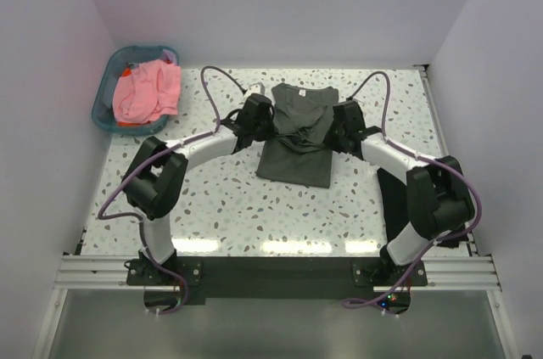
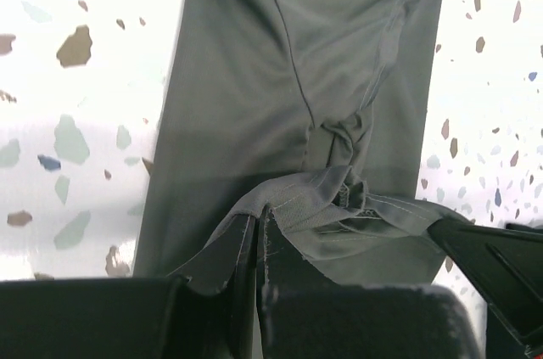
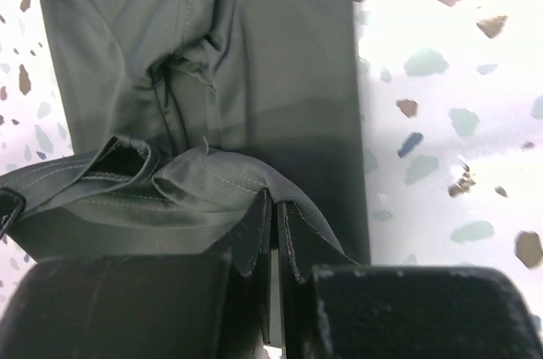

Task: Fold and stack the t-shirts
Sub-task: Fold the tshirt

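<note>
A dark olive-grey t-shirt (image 1: pixel 297 134) lies on the table at the back middle, sides folded in, its two edges lifted near the middle. My left gripper (image 1: pixel 265 128) is shut on the shirt's left edge; in the left wrist view the hem (image 2: pixel 314 206) drapes over its closed tips (image 2: pixel 257 225). My right gripper (image 1: pixel 329 131) is shut on the shirt's right edge; in the right wrist view the cloth (image 3: pixel 204 185) folds over its closed tips (image 3: pixel 277 206). A salmon-pink t-shirt (image 1: pixel 146 92) lies bunched in the basket. A black folded shirt lies at the right, partly under my right arm.
A teal plastic basket (image 1: pixel 105 96) sits at the back left corner, off the table's left edge. White walls close in the back and sides. The speckled tabletop (image 1: pixel 229 206) runs from the shirt to the arm bases.
</note>
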